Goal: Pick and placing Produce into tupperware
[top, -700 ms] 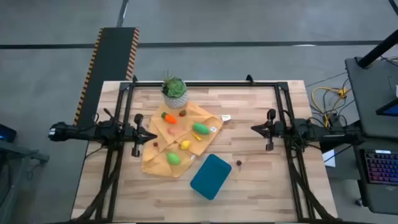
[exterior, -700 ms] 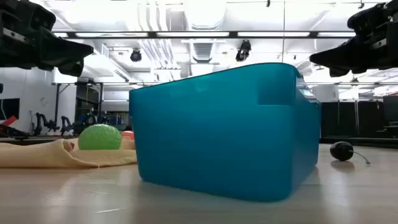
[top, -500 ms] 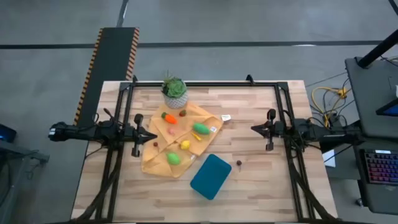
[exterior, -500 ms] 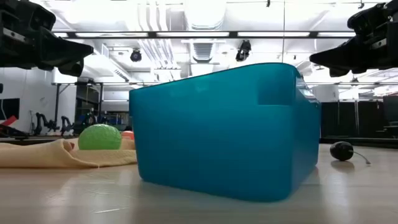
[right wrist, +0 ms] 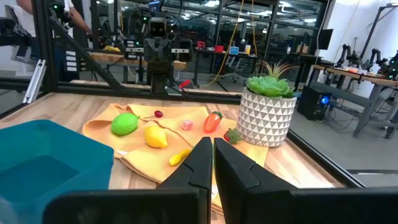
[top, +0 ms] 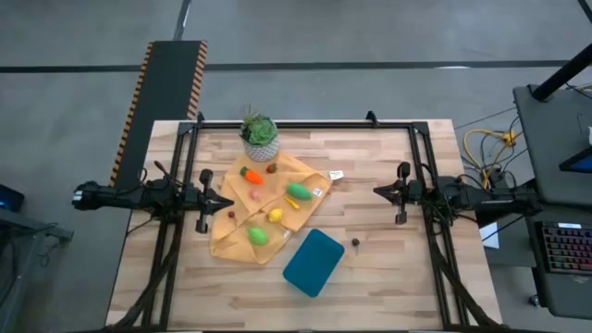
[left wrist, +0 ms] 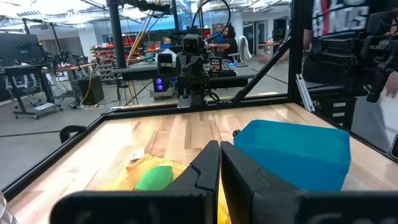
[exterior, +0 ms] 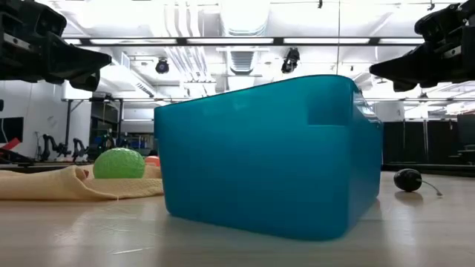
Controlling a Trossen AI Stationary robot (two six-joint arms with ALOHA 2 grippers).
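From above, the teal tupperware (top: 314,262) sits empty on the wooden table (top: 388,176) near its front edge, just off the corner of the mustard cloth (top: 266,208). On that cloth lie the orange carrot (top: 252,176), a green oval piece (top: 298,191), another green piece (top: 258,236) and a yellow piece (top: 275,215); a small dark red one (top: 355,242) rests on bare wood beside the tupperware. A potted plant (top: 260,135) stands at the cloth's far corner. The left gripper (top: 222,202) hangs at the cloth's left edge, the right gripper (top: 379,191) well apart over bare table. At table height the tupperware (exterior: 267,159) fills the middle, with a green piece (exterior: 119,163) behind the cloth fold. Past the left wrist, its fingers (left wrist: 208,168) are pressed together; the right wrist's fingers (right wrist: 202,158) are likewise closed on nothing.
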